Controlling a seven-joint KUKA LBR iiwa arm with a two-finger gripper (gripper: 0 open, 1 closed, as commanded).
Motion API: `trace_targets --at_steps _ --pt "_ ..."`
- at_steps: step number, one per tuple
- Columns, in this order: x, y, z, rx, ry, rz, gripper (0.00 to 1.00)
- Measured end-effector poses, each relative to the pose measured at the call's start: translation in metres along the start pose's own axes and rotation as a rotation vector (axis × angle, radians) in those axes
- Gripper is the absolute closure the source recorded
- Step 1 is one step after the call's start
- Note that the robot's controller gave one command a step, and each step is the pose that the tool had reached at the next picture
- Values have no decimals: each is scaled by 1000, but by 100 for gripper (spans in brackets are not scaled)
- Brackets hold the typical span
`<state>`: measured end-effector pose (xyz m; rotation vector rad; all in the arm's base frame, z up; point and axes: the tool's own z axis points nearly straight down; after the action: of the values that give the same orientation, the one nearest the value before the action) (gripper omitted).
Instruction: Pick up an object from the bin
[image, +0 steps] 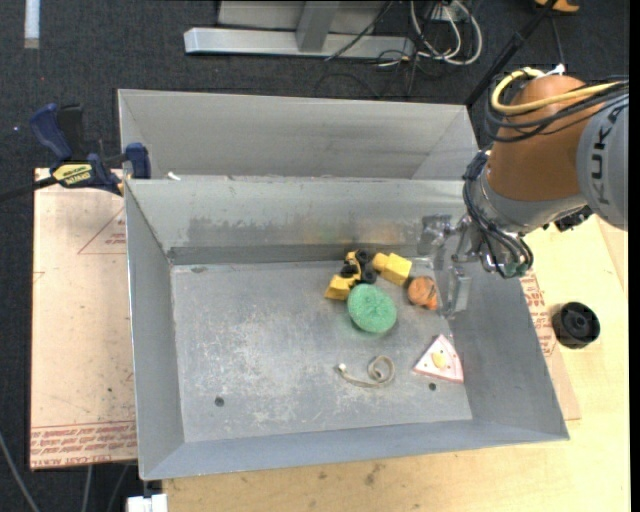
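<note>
Toward the back wall of the bin (250, 350) you see a yellow-and-black toy (348, 277), with a green round sponge (372, 309) just in front of it. Next come a yellow block (392, 266) and a small orange lump (423, 291). The gripper (452, 290) stands just right of that lump, by the right wall. You cannot tell whether it is spread or closed.

The bin (250, 350) is bare across its left half. Near the right back wall, a green ball (372, 309), yellow blocks (392, 266) and an orange lump (424, 291) crowd together.
</note>
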<state>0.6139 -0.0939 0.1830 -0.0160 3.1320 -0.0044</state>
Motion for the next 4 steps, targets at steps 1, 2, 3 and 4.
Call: trace_targets --at_steps 1,2,3,4 --pt "-15 31 49 -4 7 -177 0" --pt "23 44 93 -5 2 -331 0" --pt "-13 85 113 -6 5 -525 100" --pt "-13 85 113 -6 5 -525 100"
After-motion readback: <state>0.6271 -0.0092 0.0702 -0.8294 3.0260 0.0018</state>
